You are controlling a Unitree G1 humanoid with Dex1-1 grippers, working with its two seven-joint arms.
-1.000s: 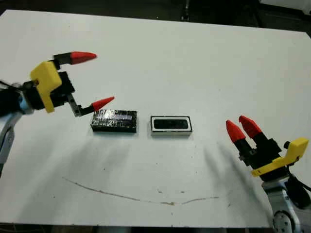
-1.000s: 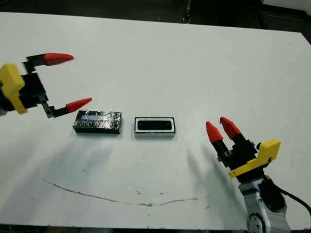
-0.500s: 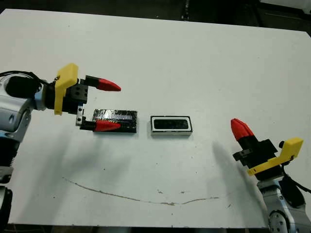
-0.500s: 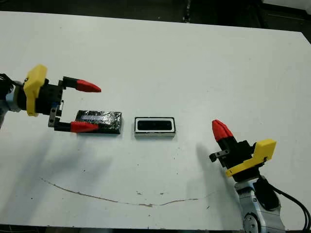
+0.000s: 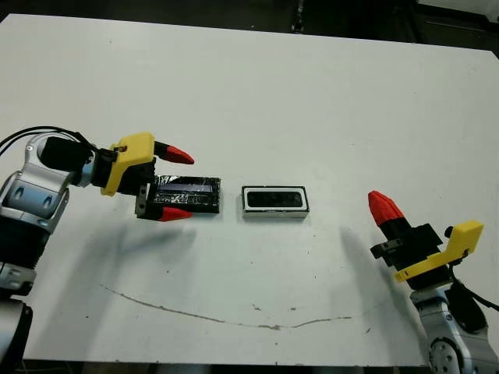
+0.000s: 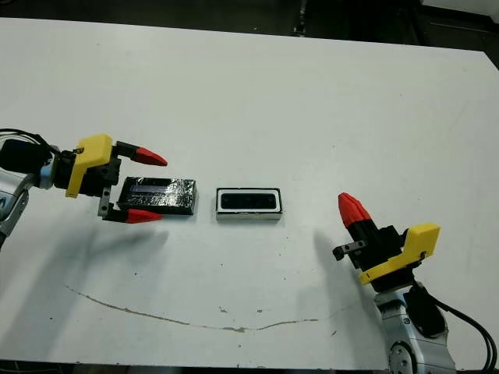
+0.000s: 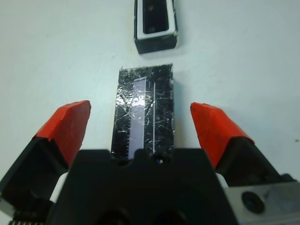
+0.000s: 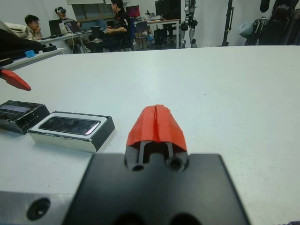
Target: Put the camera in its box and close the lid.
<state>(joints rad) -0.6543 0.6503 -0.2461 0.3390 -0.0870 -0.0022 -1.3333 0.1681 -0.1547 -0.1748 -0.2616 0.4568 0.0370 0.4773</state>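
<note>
Left gripper (image 5: 174,185) spread wide around the left end of the lid (image 5: 185,193); right gripper (image 5: 385,207) pressed shut, holding nothing.

The lid lies flat near the table's (image 5: 312,93) middle, long axis running left to right, one red finger on its far side and one on its near side, both clear of its edges in the left wrist view. Just right of it, with a narrow gap, sits the box (image 5: 274,200), its long axis in line with the lid's, and the camera (image 5: 274,199) lies lengthwise inside it. The lid's left end is hidden behind the gripper body. The right gripper rests at the near right, well apart from the box. The white table carries a thin brown curved mark (image 5: 234,318) near its front edge. Beyond the far edge, seated people (image 8: 117,21) and desks appear.
</note>
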